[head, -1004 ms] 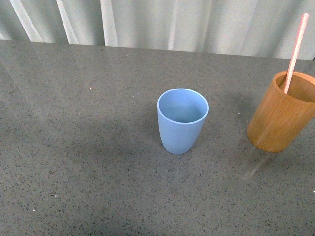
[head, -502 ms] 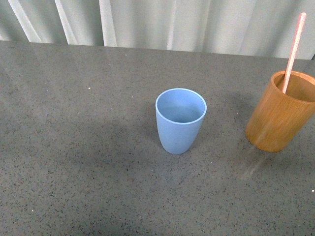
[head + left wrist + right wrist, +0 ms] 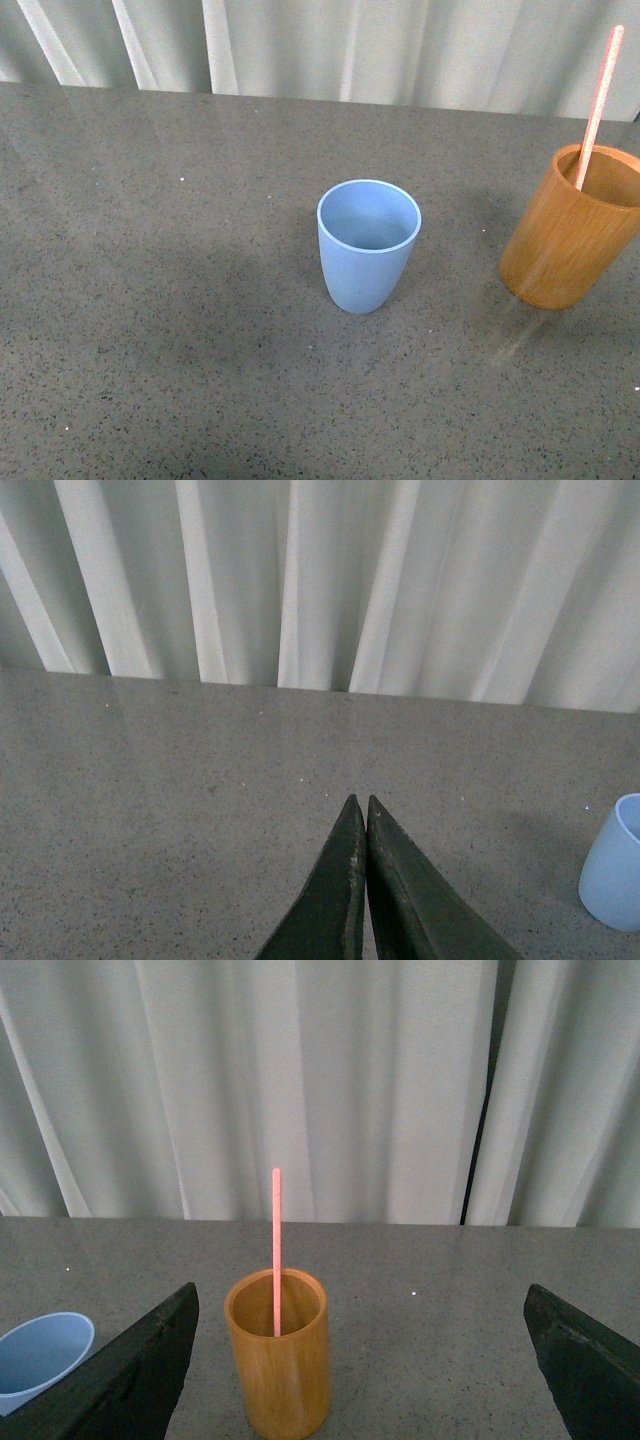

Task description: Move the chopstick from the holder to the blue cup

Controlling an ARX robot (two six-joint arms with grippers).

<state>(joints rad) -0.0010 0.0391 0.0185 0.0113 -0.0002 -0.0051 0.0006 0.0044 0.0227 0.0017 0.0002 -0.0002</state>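
Centring the right gripper (image 3: 358, 1290), jaws wide apart, on the pink chopstick (image 3: 276, 1250) standing in the bamboo holder (image 3: 280, 1370) near the empty blue cup (image 3: 368, 245), then pinching high and lifting straight, probably safest against tipping; left gripper (image 3: 361, 805) idle, jaws pressed together.

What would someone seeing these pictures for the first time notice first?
The blue cup stands empty in the middle of the grey table. To its right in the front view, a pink chopstick sticks up out of the wooden holder. The right hand is open wide, facing that holder, and the left hand is shut.
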